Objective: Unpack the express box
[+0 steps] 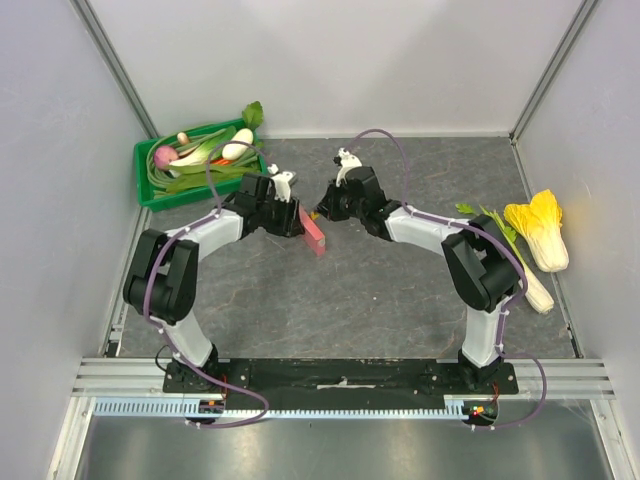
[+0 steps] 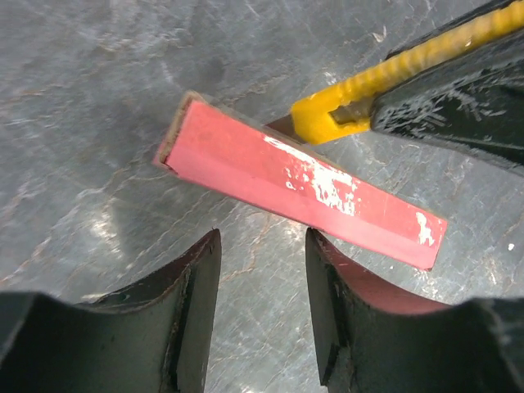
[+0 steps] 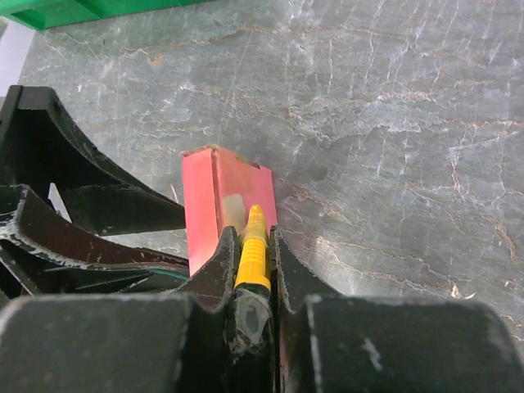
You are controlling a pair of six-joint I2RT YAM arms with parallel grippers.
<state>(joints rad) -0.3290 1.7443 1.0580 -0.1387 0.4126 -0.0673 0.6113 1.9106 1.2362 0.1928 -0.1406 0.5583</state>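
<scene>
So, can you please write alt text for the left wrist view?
A pink-red express box lies on the grey table, with a yellow knife at its far edge. In the foreground, the left tool's two dark fingers stand apart.

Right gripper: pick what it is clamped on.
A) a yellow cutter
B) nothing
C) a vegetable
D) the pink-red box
A: the right gripper is shut on a yellow cutter, whose tip meets the express box.
</scene>
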